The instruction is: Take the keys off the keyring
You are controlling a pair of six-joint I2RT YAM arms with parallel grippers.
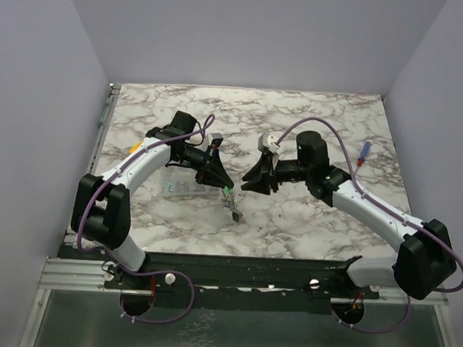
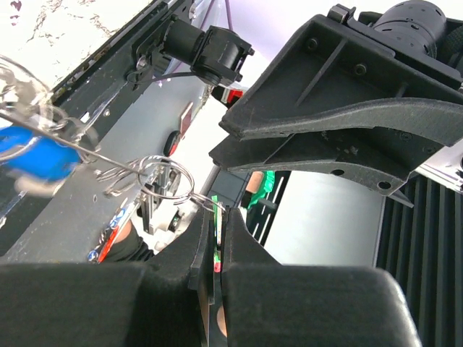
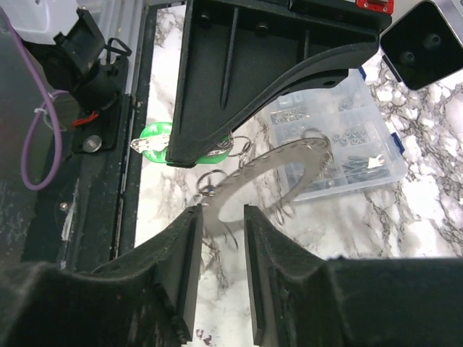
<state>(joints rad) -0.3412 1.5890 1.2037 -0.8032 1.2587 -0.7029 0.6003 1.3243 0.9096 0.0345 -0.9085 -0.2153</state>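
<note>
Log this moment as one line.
left gripper: shut on green key | right gripper: open at keyring edge | keys: not yet off

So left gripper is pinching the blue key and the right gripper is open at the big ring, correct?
Wrong on colour: the left gripper pinches the green key, not the blue one, as the right wrist view shows. The blue key hangs clear of it. The right gripper is open at the big ring.

Blue-headed key blurred and edge-cropped; green-headed key half hidden behind the left pincer
</note>
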